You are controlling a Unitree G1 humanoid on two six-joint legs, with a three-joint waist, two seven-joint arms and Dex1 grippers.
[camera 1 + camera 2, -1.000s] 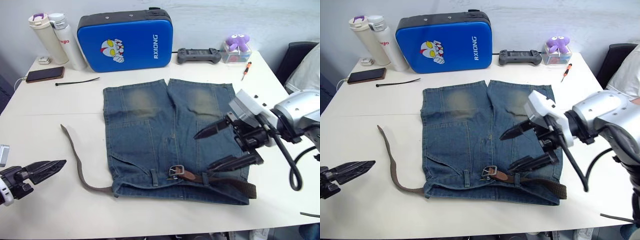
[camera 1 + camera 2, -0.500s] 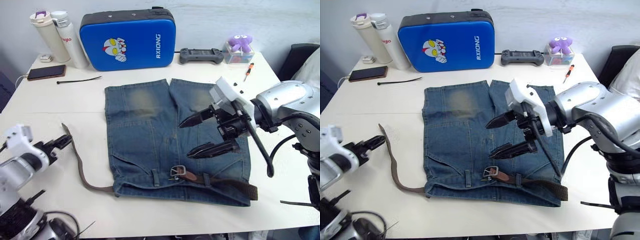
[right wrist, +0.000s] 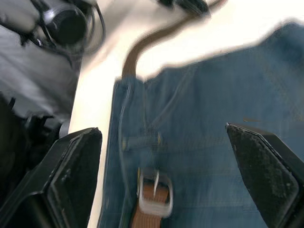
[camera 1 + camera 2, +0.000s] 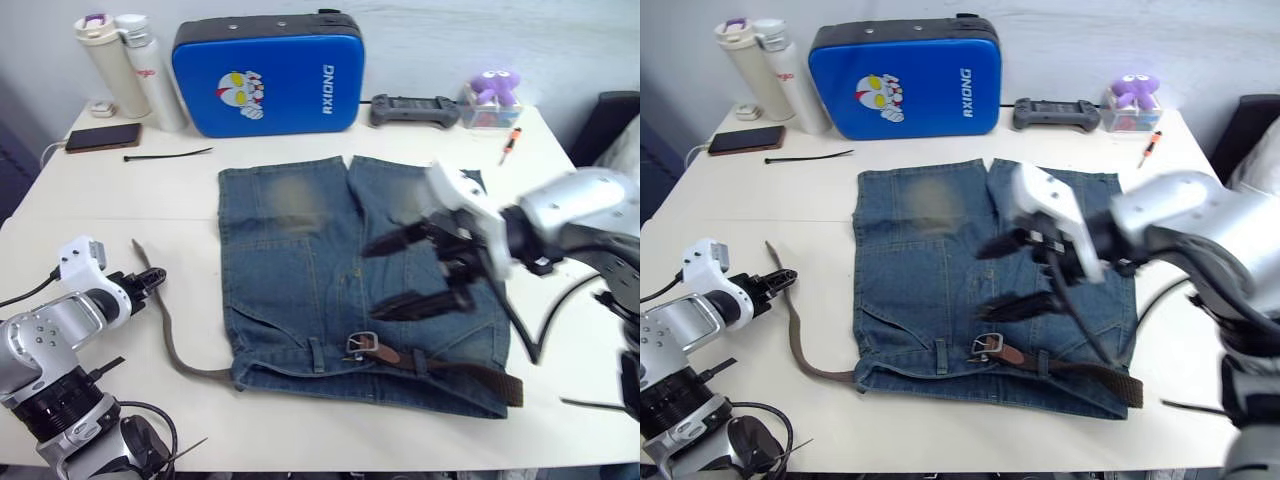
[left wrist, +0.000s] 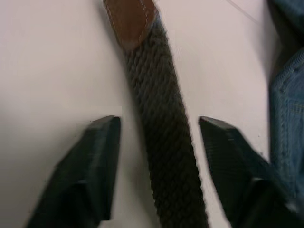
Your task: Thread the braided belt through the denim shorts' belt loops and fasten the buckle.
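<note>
The braided belt point(image 4: 180, 350) runs along the denim shorts point(image 4: 350, 270)' waistband, its free tail lying on the tabletop point(image 4: 110, 200) to the robot's left. The left gripper point(image 5: 159, 142) straddles that tail, half open; it should close squarely near the tan tip. The right gripper point(image 4: 420, 270) hovers wide open above the buckle point(image 4: 360, 343).

Right gripper point(image 4: 412, 272) motion-blurred over denim shorts point(image 4: 300, 260); braided belt point(image 4: 1080, 368) partly hidden in waistband.

White table point(image 4: 90, 205), denim shorts point(image 4: 300, 260), braided belt point(image 4: 170, 340), blue case point(image 4: 265, 72), two bottles point(image 4: 125, 60), phone point(image 4: 103, 137), cable tie point(image 4: 165, 155), controller point(image 4: 414, 110)
</note>
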